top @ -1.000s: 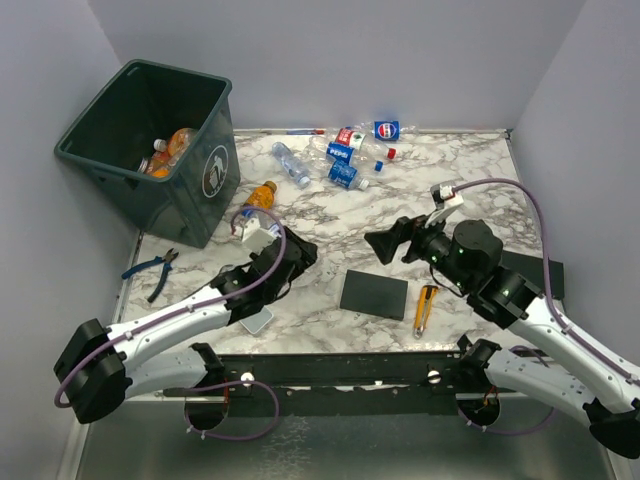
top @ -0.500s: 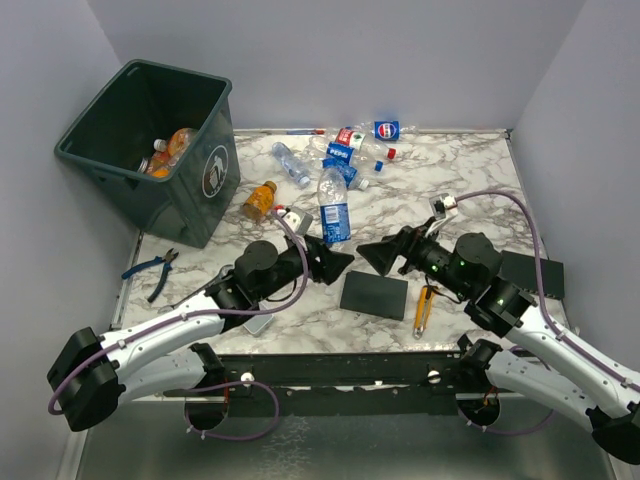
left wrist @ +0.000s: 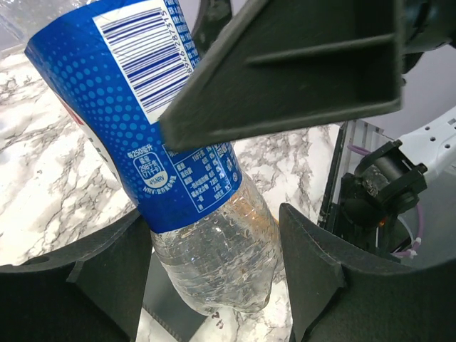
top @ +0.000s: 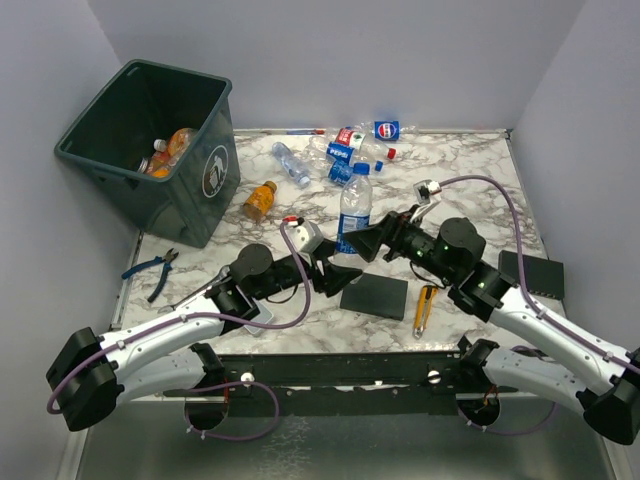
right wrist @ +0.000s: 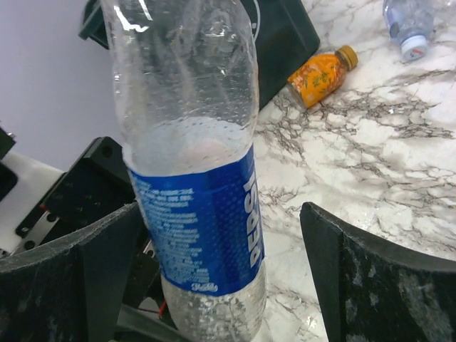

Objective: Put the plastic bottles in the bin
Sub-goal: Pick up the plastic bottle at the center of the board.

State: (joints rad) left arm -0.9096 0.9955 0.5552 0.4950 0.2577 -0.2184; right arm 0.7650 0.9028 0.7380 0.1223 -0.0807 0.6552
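A clear plastic bottle with a blue Pepsi label point(top: 352, 212) stands upright above the table between my two grippers. My left gripper point(top: 340, 268) is shut on its lower end point(left wrist: 206, 263), with a narrow gap showing at the right finger. My right gripper point(top: 368, 240) is open, its fingers on either side of the label point(right wrist: 199, 235) with wide room on the right. A pile of crushed bottles point(top: 355, 145) lies at the far middle. An orange bottle point(top: 260, 200) lies near the dark bin point(top: 215, 170) at far left, which holds orange jugs point(top: 175, 148).
A black flat pad point(top: 374, 295) lies just under the grippers, with a yellow utility knife point(top: 425, 307) to its right. Blue-handled pliers point(top: 152, 270) lie at the left edge. A black box point(top: 530, 272) sits at the right edge. One clear bottle point(top: 292, 163) lies apart from the pile.
My left gripper has raised the Pepsi bottle upright and carried it to the right. My right gripper has moved left, and its open fingers now stand around the bottle.
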